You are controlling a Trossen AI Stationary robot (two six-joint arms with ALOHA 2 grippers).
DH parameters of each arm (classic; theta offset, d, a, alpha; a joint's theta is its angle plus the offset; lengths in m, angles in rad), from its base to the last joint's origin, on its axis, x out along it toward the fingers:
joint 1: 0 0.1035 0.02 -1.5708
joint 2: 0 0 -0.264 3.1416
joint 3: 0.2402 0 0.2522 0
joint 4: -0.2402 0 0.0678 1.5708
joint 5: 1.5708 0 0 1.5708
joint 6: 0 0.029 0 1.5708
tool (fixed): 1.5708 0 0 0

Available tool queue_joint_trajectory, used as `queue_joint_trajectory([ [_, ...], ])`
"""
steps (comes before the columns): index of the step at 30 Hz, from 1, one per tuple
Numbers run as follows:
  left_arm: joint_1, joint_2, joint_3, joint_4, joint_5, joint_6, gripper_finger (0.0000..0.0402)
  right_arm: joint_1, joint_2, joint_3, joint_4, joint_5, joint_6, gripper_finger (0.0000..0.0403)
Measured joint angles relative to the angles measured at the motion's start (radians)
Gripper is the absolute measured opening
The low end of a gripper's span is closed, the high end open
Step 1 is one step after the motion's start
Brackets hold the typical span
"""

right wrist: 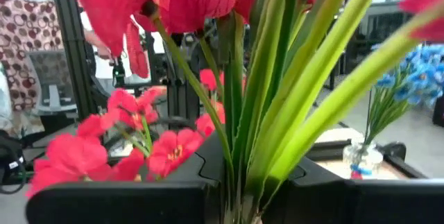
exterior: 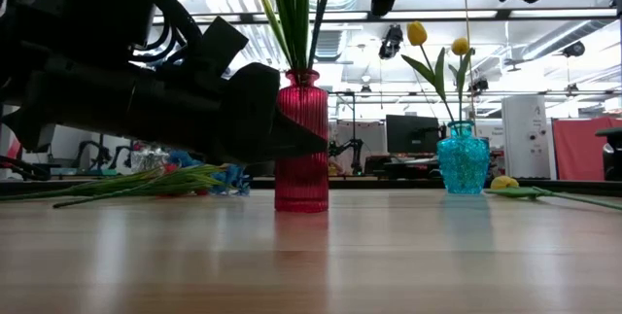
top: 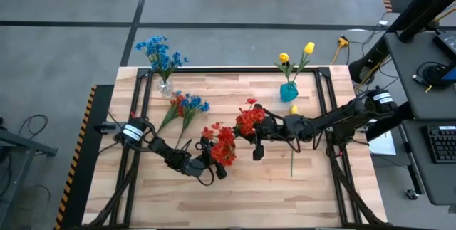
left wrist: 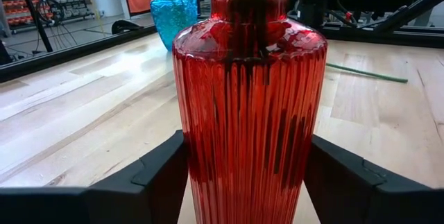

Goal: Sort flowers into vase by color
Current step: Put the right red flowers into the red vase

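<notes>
Left gripper low at the table's middle, fingers set either side of the red ribbed vase — whether pressing the glass or just beside it, cannot tell. Vase upright on the wooden table, red sprigs already standing in it.

Right gripper close by, above and just to the right of the vase, clamped on the green stems of a red flower bunch; blooms held over the vase mouth.

Elsewhere on the table:
- blue flowers in a clear vase at the far left corner
- more blue sprigs lying flat beside it, with something red among them
- two yellow buds upright in the teal vase at the far right
- one yellow flower lying loose in front of the teal vase, stem pointing toward the near edge
</notes>
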Motion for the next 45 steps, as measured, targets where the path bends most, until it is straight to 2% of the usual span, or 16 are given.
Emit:
queue_joint_trajectory([
  [18, 0.000, 0.000, 0.000, -0.006, 0.000, -0.010, 0.0229, -0.001, 0.123, 0.001, -0.013, 0.008, 0.069, 0.0043],
  [37, 0.000, -0.001, 0.001, -0.030, -0.002, -0.037, 0.0229, -0.003, 0.122, 0.001, -0.052, 0.008, 0.077, 0.0042],
  [45, 0.000, -0.001, 0.001, -0.032, -0.001, -0.040, 0.0229, -0.003, 0.102, 0.035, -0.162, 0.009, 0.072, 0.0015],
])
